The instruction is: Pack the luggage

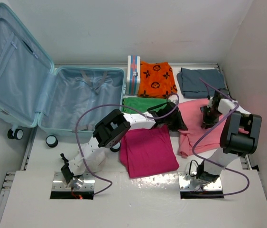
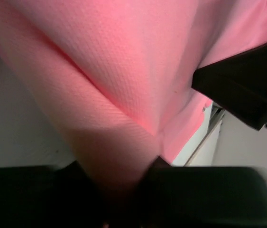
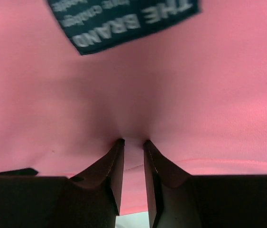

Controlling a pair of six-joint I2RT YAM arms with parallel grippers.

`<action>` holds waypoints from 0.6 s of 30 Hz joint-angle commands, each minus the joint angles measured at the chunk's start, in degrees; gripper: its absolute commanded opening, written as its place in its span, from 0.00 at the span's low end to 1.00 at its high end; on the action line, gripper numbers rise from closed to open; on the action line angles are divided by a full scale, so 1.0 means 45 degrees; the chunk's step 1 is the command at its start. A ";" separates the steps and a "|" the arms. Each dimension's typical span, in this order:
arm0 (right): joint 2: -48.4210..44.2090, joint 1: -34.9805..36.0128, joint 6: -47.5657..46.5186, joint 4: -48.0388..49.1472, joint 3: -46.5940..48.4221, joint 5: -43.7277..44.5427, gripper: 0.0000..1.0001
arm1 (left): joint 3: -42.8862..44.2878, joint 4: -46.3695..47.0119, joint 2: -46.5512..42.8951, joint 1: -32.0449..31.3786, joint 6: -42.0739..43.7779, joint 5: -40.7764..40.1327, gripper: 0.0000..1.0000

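The luggage (image 1: 89, 70) lies open at the left, its lid (image 1: 10, 66) leaning back against the wall and only straps inside. A pink garment (image 1: 193, 113) lies at the right of the table. My left gripper (image 1: 175, 119) is at its left edge; in the left wrist view the pink cloth (image 2: 138, 61) runs down between the dark fingers (image 2: 180, 190) of that gripper (image 2: 116, 165), pinched. My right gripper (image 1: 208, 118) is over the middle of the garment, and in the right wrist view this gripper (image 3: 133, 141) is slightly open over the pink fabric (image 3: 209, 95) below a dark label (image 3: 124, 21).
A magenta garment (image 1: 147, 149) lies in front of a green one (image 1: 140, 103). At the back are an orange patterned garment (image 1: 157, 78), a grey-blue garment (image 1: 200, 80) and a small striped box (image 1: 133, 73). The right arm's cable (image 1: 204, 137) loops over the pink garment.
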 commanded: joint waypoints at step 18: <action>-0.2263 -0.1953 -0.0349 -0.1587 0.2621 -0.4222 0.94 | -0.0714 -0.5070 -0.4987 0.1985 0.6966 0.0418 0.00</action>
